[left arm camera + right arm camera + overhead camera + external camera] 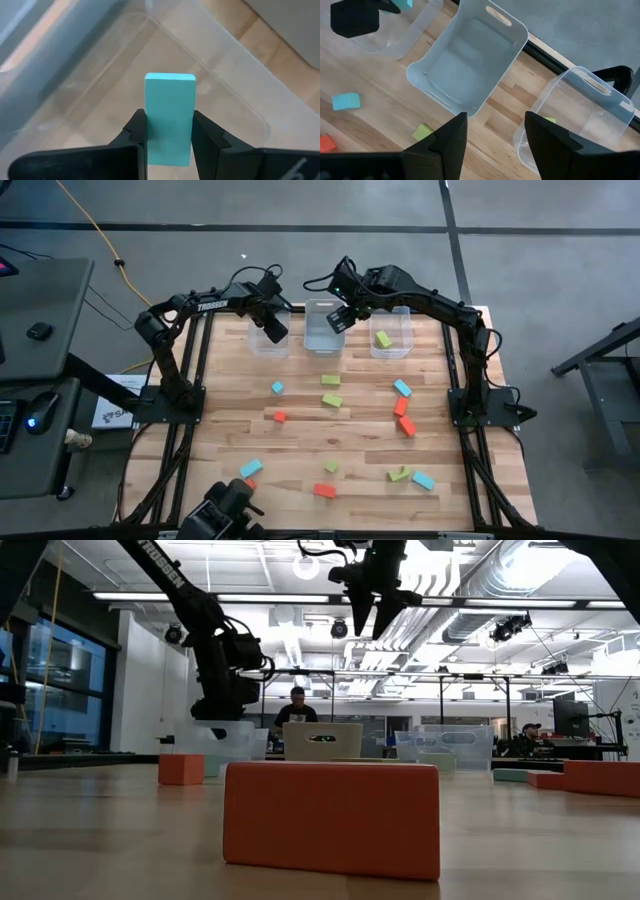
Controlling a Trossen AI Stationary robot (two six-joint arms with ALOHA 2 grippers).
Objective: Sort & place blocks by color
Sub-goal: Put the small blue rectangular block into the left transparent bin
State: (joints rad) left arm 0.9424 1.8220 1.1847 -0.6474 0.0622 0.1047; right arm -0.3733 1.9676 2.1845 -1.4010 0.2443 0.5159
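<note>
My left gripper (275, 328) hangs over the left clear bin (262, 345) at the table's far edge, shut on a light blue bar (170, 95). My right gripper (338, 320) is open and holds nothing above the middle bin (322, 338); its fingers (451, 142) stand wide apart. The right bin (395, 345) has one lime green block (383, 339) on its floor. Several light blue, red-orange and lime green blocks lie flat on the wooden table, among them a light blue cube (277, 388), a green one (332, 400) and a red-orange one (406, 425). My left gripper pinches the light blue bar between its two fingers (136, 127), one on each long side (150, 125). The fingers lie along the bar, and its free end (170, 79) sticks out past the fingertips. The bar is lifted clear, above the left bin's floor.
A large red-orange block (332, 818) lies close to the low camera, near the table's near edge. More blocks cluster at the near right (423, 480) and near left (250, 469). People sit at desks in the room beyond the table (297, 705).
</note>
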